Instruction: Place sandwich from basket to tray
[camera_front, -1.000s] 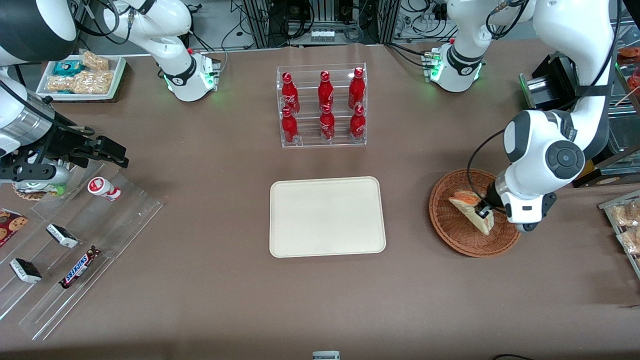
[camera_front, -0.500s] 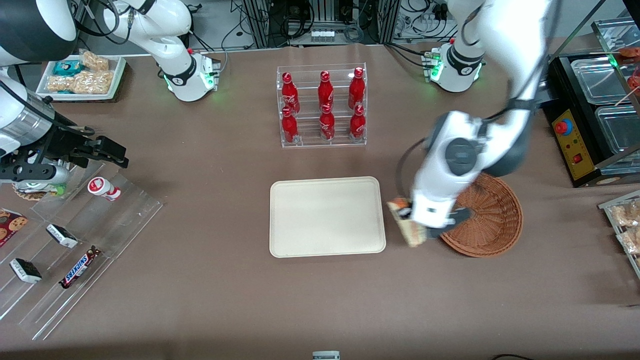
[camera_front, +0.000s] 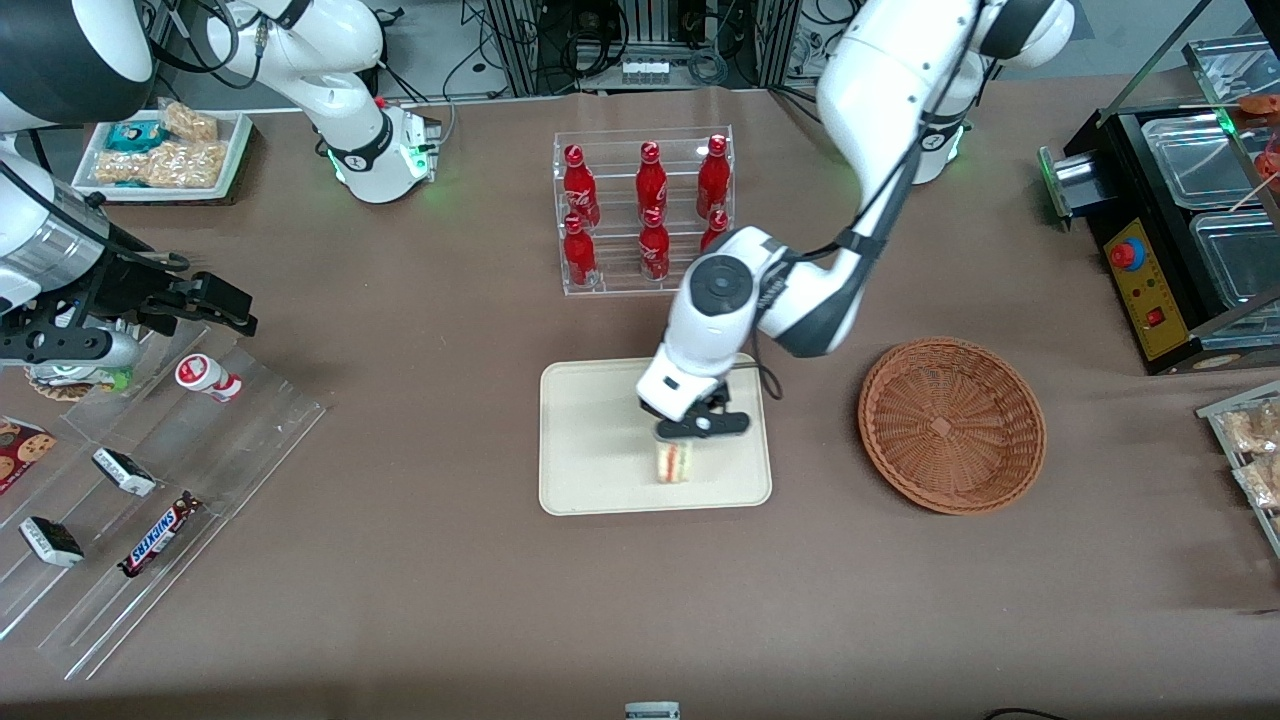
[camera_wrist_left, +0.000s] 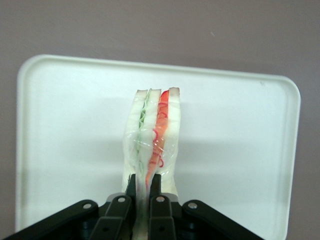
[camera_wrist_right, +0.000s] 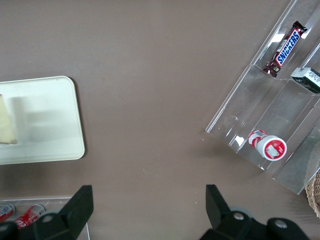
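My left gripper (camera_front: 680, 440) (camera_wrist_left: 142, 184) is shut on the sandwich (camera_front: 673, 461) (camera_wrist_left: 152, 140), a wrapped white wedge with green and orange-red layers. It hangs edge-up just over the cream tray (camera_front: 590, 420) (camera_wrist_left: 65, 130), above the part nearest the front camera; I cannot tell if it touches. The sandwich's pale side (camera_wrist_right: 7, 127) also shows in the right wrist view over the tray (camera_wrist_right: 50, 130). The wicker basket (camera_front: 951, 424) sits empty beside the tray, toward the working arm's end of the table.
A clear rack of red bottles (camera_front: 645, 212) stands farther from the front camera than the tray. Acrylic racks with snack bars (camera_front: 150, 480) lie toward the parked arm's end. A white tray of snacks (camera_front: 165, 152) sits farther back there.
The left gripper carried the sandwich out of the basket, across the gap, to above the tray. The basket now holds nothing.
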